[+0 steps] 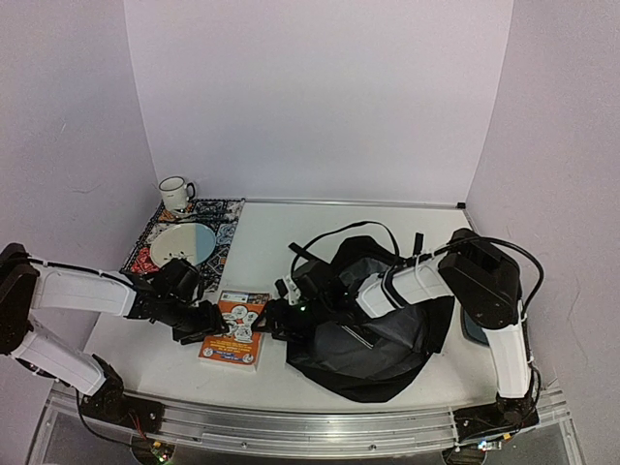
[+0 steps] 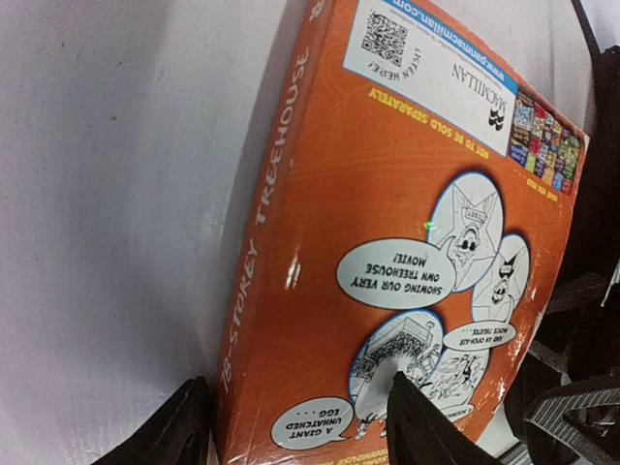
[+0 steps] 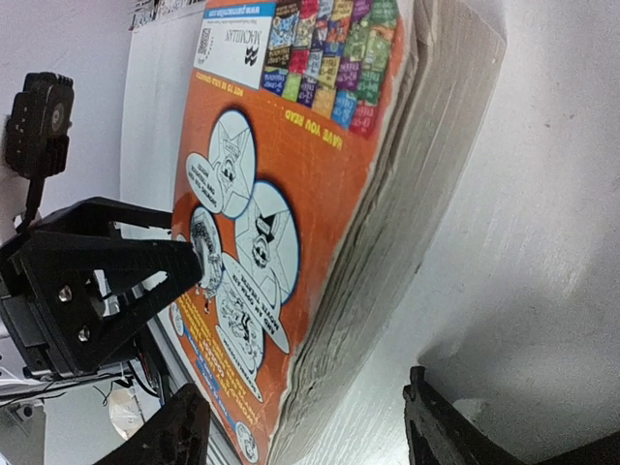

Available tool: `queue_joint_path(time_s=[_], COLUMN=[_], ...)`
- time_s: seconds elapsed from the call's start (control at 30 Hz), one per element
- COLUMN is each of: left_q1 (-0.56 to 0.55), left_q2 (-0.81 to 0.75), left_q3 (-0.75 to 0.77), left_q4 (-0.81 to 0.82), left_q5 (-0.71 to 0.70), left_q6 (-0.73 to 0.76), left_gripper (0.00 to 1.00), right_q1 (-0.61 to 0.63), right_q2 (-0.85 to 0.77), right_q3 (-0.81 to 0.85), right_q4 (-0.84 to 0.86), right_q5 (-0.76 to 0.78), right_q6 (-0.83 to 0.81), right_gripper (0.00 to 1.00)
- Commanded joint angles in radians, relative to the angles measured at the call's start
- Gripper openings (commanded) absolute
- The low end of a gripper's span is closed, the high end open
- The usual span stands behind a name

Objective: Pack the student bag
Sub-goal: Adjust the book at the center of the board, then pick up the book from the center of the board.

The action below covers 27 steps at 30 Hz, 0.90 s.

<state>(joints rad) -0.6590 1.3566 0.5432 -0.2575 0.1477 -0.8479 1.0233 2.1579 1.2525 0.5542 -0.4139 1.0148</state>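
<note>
Left gripper [image 2: 294, 389] wide open astride book [image 2: 387, 242]

one student bag [image 1: 387, 356], one book [image 1: 234, 329], one mug [image 1: 175, 193]

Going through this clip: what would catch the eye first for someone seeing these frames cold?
The bright orange book lies flat near the front of the table. The left gripper is at its spine edge and the right gripper at its page edge, reaching in from opposite sides. Just right of the book sprawls the big black student bag, with grey lining showing.
</note>
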Motion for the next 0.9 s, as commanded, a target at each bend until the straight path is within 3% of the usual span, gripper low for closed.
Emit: queue_joint_path(time_s=[0.0, 0.1, 0.2, 0.43, 0.67, 0.87], left_q1=[0.001, -0.001, -0.002, -0.004, -0.007, -0.007], left_q2=[0.034, 0.046, 0.024, -0.086, -0.166, -0.145], left_q3=[-0.093, -0.15, -0.16, -0.201, -0.235, -0.273], left_q4=[0.22, 0.416, 0.474, 0.711, 0.796, 0.796], left_q5=[0.202, 0.292, 0.307, 0.342, 0.302, 0.276], left_q6=[-0.093, -0.194, -0.238, -0.384, -0.431, -0.429], left_gripper=[0.61, 0.6, 0.6, 0.58, 0.57, 0.55], right_q1=[0.0, 0.0, 0.001, 0.001, -0.008, -0.021], right_q2=[0.039, 0.05, 0.053, 0.025, -0.031, -0.092], right_q3=[0.019, 0.029, 0.026, -0.021, -0.065, -0.103], right_q4=[-0.053, -0.05, -0.035, 0.077, 0.154, 0.19], right_q5=[-0.015, -0.027, -0.04, -0.074, -0.099, -0.109], right_q6=[0.003, 0.004, 0.009, 0.047, 0.066, 0.062], right_gripper=[0.69, 0.68, 0.65, 0.48, 0.29, 0.12])
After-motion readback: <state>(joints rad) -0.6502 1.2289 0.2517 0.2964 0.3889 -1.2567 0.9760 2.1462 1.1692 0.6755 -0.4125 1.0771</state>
